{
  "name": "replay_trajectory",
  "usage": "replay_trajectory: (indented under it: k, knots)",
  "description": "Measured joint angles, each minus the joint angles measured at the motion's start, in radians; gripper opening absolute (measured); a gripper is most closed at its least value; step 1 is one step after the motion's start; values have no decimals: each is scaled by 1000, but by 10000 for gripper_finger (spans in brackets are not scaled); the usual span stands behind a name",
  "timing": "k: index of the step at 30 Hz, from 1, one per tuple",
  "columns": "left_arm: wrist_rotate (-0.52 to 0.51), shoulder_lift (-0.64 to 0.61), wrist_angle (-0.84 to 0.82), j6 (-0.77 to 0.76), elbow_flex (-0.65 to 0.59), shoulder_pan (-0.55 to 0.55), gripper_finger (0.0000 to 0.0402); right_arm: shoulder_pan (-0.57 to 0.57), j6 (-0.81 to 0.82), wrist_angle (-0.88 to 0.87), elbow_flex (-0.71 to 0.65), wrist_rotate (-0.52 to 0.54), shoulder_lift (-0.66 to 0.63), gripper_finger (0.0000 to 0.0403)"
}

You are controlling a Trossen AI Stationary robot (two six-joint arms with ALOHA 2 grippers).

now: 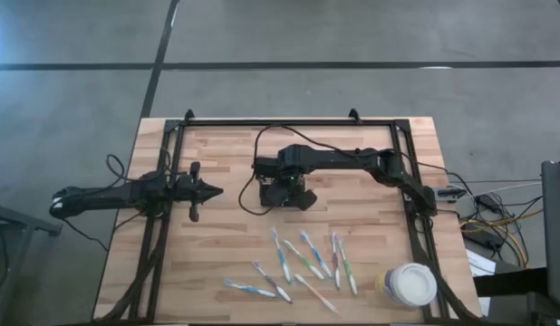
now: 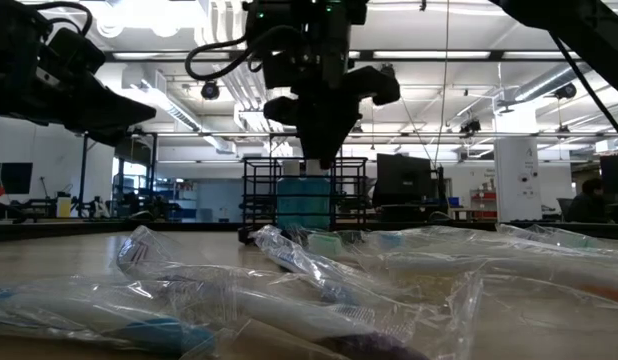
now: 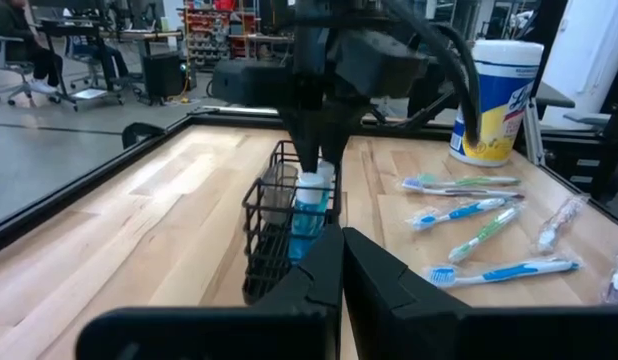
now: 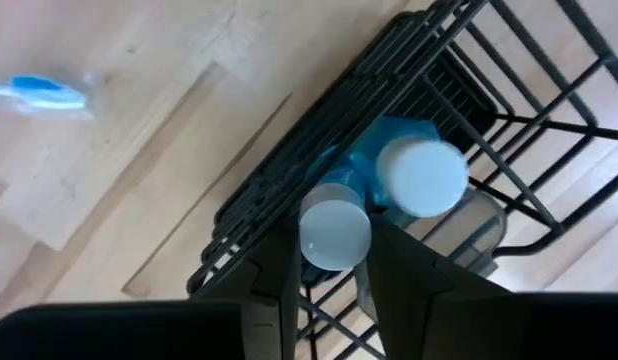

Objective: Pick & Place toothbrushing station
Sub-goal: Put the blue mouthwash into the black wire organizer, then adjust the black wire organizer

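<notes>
The toothbrushing station, a black wire caddy point(image 3: 264, 215), stands on the wooden table near its middle. It shows in the low view point(image 2: 254, 195) and from above in the right wrist view point(image 4: 319, 130). My right gripper point(image 4: 332, 237) points down over it, shut on a light-blue bottle point(image 3: 307, 220) with a white cap. That bottle's body is inside the caddy. A second white-capped bottle point(image 4: 421, 177) stands beside it in the caddy. My left gripper point(image 1: 217, 191) is shut and holds nothing, left of the caddy, pointing toward it. My right gripper pinches the bottle's white cap point(image 4: 334, 225) between its two fingers, coming from above and pointing down. The bottle stands upright below the fingers, its body down inside the caddy's wire walls. Whether its bottom rests on the caddy floor, I cannot tell.
Several wrapped toothbrushes point(image 1: 298, 263) lie spread on the table's near half; they also fill the foreground of the low view point(image 2: 289, 290). A round white-lidded tub point(image 1: 411, 285) stands at the near right corner. Black frame rails point(image 1: 167, 226) run along the table's sides.
</notes>
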Motion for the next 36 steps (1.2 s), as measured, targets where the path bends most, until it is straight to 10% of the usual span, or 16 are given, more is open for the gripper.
replay_trajectory:
  k: [22,36]
  knots:
    - [0,9,0,8,0,0,9,-3,44,-18,4,2,-32,156]
    - [-3,11,1,7,0,0,9,-14,293,91,28,-79,-359,136]
